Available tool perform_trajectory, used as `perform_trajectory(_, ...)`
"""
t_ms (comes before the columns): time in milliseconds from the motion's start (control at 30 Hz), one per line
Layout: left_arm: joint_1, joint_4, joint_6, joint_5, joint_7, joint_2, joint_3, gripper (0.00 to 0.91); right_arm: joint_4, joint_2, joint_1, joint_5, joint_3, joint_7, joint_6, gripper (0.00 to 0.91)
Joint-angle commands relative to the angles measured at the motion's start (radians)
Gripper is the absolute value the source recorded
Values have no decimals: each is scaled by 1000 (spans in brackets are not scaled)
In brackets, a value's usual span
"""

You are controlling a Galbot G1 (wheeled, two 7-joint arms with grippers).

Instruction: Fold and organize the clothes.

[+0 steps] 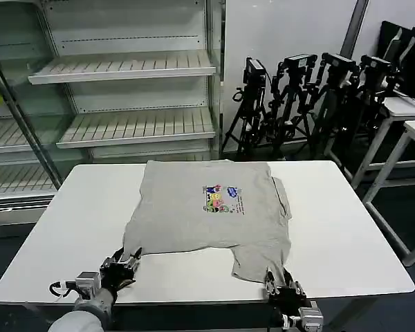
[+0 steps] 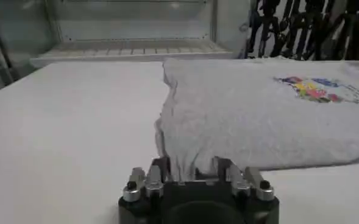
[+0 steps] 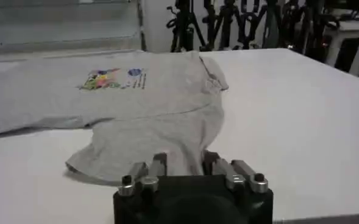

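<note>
Smooth white table (image 1: 346,235), soft grey shirt (image 1: 194,218)

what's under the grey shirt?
The white table lies under the grey shirt. The shirt is partly folded over itself, so its lower layers and anything beneath them are covered.

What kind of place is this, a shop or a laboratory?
Probably a laboratory or test room set up like a shop: bare display shelves, a row of camera tripods against the wall, and one grey shirt on a plain white table.
</note>
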Motion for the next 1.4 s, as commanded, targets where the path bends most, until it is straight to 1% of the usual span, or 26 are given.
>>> perform_trajectory(33, 5, 6, 17, -36, -1, 1, -2, 30, 2, 3, -6, 7, -9, -1, 3, 0)
perform_trajectory(167, 22, -31, 16, -51, -3, -2, -11, 30, 40, -3, -26, 12, -2, -5, 27, 0)
perform_trajectory(267, 57, -103, 16, -54, -5, -7, -26, 30, 95, -14, -68, 9, 3, -11, 36, 0)
perform_trajectory(433, 157, -261, 17, -39, -13, -9, -68, 30, 240, -54, -206, 3, 31, -12, 50, 0)
perform_trajectory(567, 263, -371, 16, 8, -11, -10, -98, 30, 329, -94, -298, 5, 79, -13, 45, 0)
perform_trajectory(700, 324, -412, 16, 44, -12, -7, -102, 30, 364, -132, -347, 8, 110, -13, 43, 0)
perform_trajectory(800, 346, -419, 17, 55, -9, -5, -105, 30, 370, -138, -347, 20, 134, -11, 49, 0)
perform_trajectory(933, 338, -431, 16, 52, -8, 7, -119, 30, 364, -129, -296, 29, 145, -4, 99, 0)
perform_trajectory(1033, 291, -426, 15, 53, -2, 31, -113, 30, 340, -140, -181, 65, 154, 6, 103, 0)
perform_trajectory(1200, 298, -451, -14, 67, 19, 31, -113, 30, 330, -169, -111, 81, 170, 11, 142, 0)
perform_trajectory(1233, 243, -435, -7, 61, 20, 38, -98, 30, 308, -193, -33, 120, 182, 15, 127, 0)
perform_trajectory(1267, 185, -392, 2, 62, 29, 56, -85, 30, 274, -200, 5, 142, 181, 23, 99, 0)
perform_trajectory(1333, 137, -334, -9, 59, 48, 87, -75, 30, 234, -214, 106, 157, 166, 35, 68, 0)
perform_trajectory(1400, 100, -300, 2, 52, 48, 95, -59, 30, 188, -239, 150, 191, 176, 32, 61, 0)
